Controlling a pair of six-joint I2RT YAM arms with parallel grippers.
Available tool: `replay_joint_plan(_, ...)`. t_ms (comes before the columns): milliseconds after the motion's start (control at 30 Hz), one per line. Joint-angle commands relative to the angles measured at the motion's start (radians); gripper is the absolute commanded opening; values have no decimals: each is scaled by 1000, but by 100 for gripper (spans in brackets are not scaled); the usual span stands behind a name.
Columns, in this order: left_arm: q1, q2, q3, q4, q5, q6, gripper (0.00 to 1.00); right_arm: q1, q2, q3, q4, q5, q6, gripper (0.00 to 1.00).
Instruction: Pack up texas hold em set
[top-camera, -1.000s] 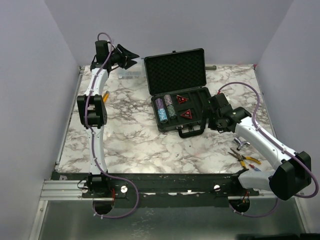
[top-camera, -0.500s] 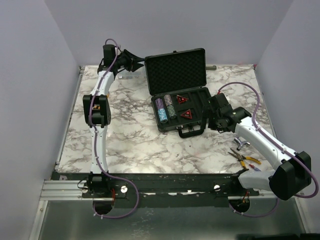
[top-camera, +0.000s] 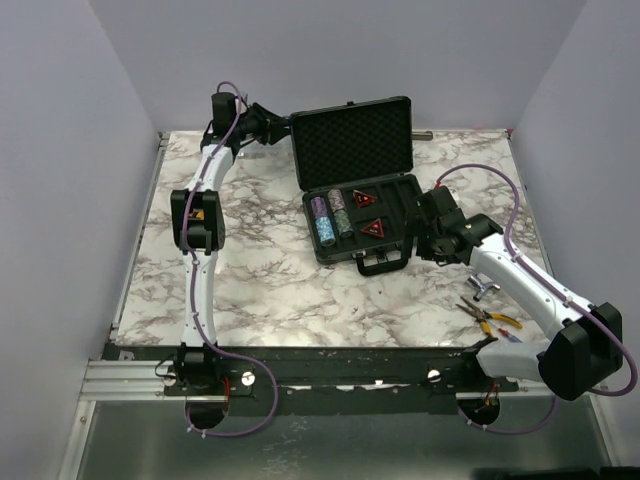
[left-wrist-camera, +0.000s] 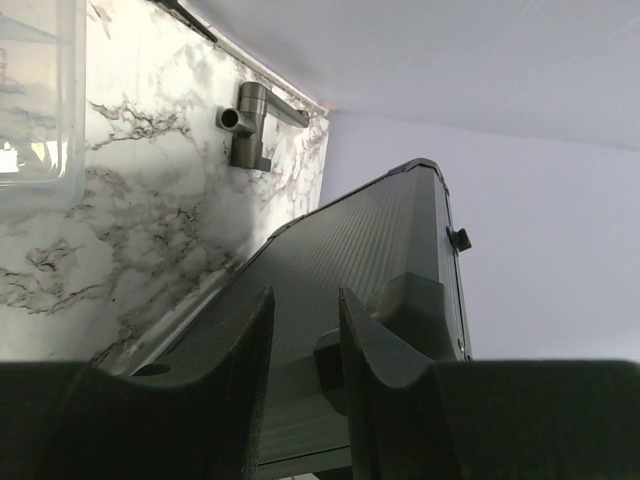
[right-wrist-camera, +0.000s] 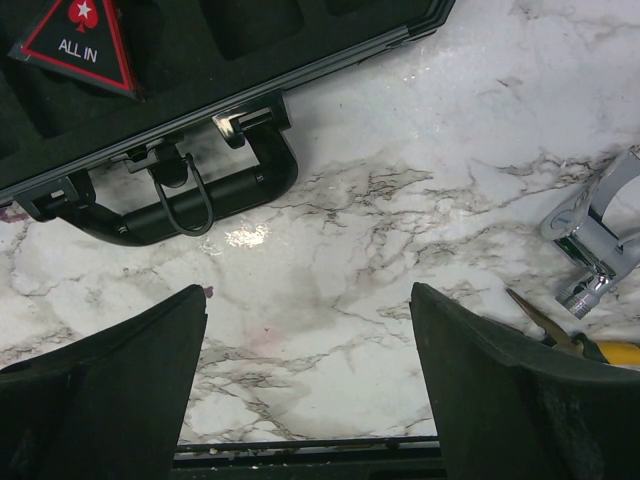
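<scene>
Black case (top-camera: 352, 142) stands open at the far middle of the marble table (top-camera: 260, 275), lid upright, tray flat towards the arms; handle (right-wrist-camera: 205, 195) faces the near edge. Four short chip stacks (top-camera: 331, 217) sit in the left slots of the tray; two red-and-black triangles (top-camera: 367, 213) lie to their right, one behind the other.

Left gripper (left-wrist-camera: 305, 300) is at the lid's left rear side, raised off the table; fingers stand close together with a narrow gap, the ribbed back of the lid beyond them; cannot tell whether they pinch it. A clear plastic box (left-wrist-camera: 35, 100) lies on the table nearby.

Right gripper (right-wrist-camera: 308, 300) hangs over bare table just right of the handle; jaws spread wide, nothing between them. Pliers (top-camera: 495, 320) lie near the right arm.
</scene>
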Motion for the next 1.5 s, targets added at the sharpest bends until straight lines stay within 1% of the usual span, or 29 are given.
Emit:
replay_joint_plan(0,-21,-41,-19,38,92,36,32,-1,-15,17,0,-4,3,85)
replay_joint_plan(167,-24,-79,-56,37,116,66,32,-2,-17,17,14,-4,3,83)
replay_joint_plan(333,-33,-129,-123,37,135,101,32,-2,14,72,68,3,-3,73)
replay_joint_plan(500,-41,-171,-177,37,158,123,30,-3,113,193,110,-9,-16,65)
replay_joint_plan(600,-48,-191,-204,37,163,134,29,-2,181,274,133,-49,-17,60)
replay_joint_plan(733,-56,-219,-235,37,168,145,29,-2,274,384,134,-88,-16,58)
replay_joint_plan(867,-66,-257,-276,38,165,165,29,-3,350,473,138,-91,-30,57)
replay_joint_plan(1100,-83,-330,-391,37,165,211,28,-3,500,619,134,-104,-16,52)
replay_joint_plan(1233,-92,-370,-451,36,181,235,27,-7,564,691,121,-139,12,45)
replay_joint_plan(1467,-96,-423,-536,35,207,280,24,-8,597,696,130,-185,56,26)
